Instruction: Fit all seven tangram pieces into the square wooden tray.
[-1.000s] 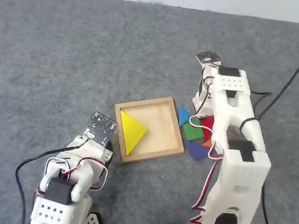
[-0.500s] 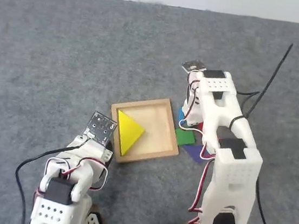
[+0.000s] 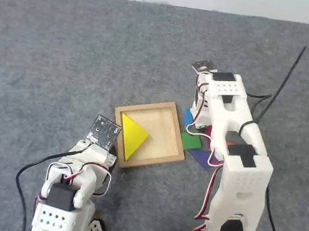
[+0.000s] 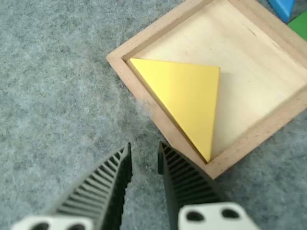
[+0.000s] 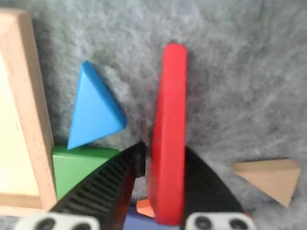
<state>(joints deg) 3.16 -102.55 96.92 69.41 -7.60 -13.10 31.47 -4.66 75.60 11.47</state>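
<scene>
Right gripper: pinching the red piece, which stands on edge between its jaws, above the grey counter. Beside it lie the blue triangle, green piece and plain wooden triangle.
Left gripper: jaws parted by a narrow gap, holding nothing, just outside the wooden tray.
Yellow triangle: flat inside the tray.

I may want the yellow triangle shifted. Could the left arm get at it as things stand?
Probably yes. The left gripper sits empty just outside the tray rim, the yellow triangle lies right ahead with nothing on it, and the right gripper is off beside the tray.
</scene>
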